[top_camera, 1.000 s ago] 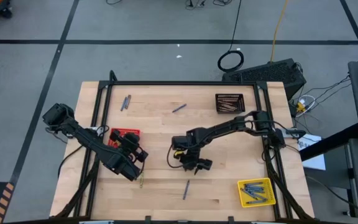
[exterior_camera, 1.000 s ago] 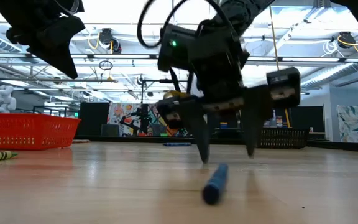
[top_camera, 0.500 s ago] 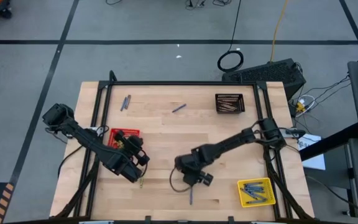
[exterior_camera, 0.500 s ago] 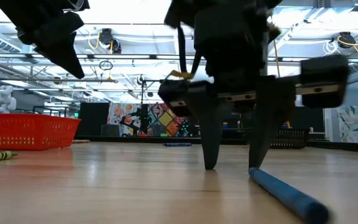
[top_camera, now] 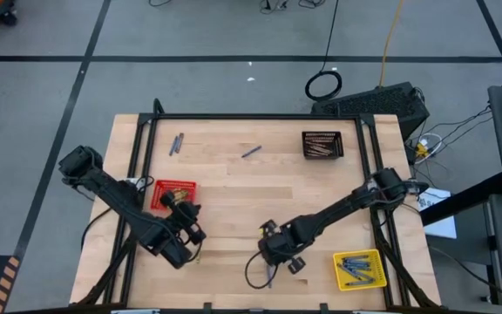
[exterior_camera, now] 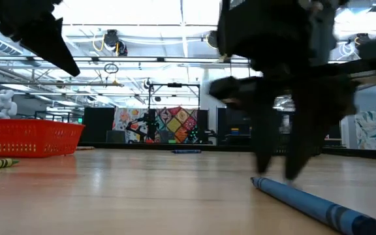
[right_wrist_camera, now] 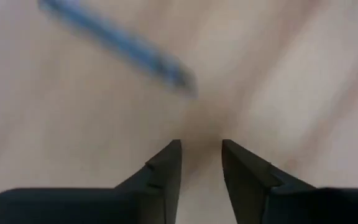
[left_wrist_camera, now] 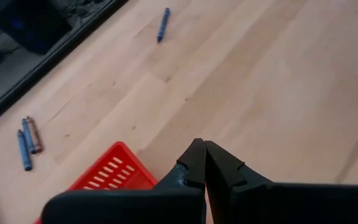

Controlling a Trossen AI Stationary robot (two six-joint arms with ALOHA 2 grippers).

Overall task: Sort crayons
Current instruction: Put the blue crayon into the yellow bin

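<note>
Blue crayon [exterior_camera: 312, 203] lies on the bench [top_camera: 234, 187] near its front edge, its far end visible in the low view and mostly hidden under the right arm from above. Right claw [right_wrist_camera: 201, 155] is seen narrowly parted, empty, tips just beside the crayon; contact cannot be told. Left claw [left_wrist_camera: 204, 155] is closed, empty, above the red basket [top_camera: 172, 194]. No writing legible.

Blue crayon [right_wrist_camera: 120, 43] lies beyond parted jaws (nothing gripped).

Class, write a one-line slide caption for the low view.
Right gripper, fingers slightly apart, stands just behind a blue crayon lying on the wooden table.
</note>
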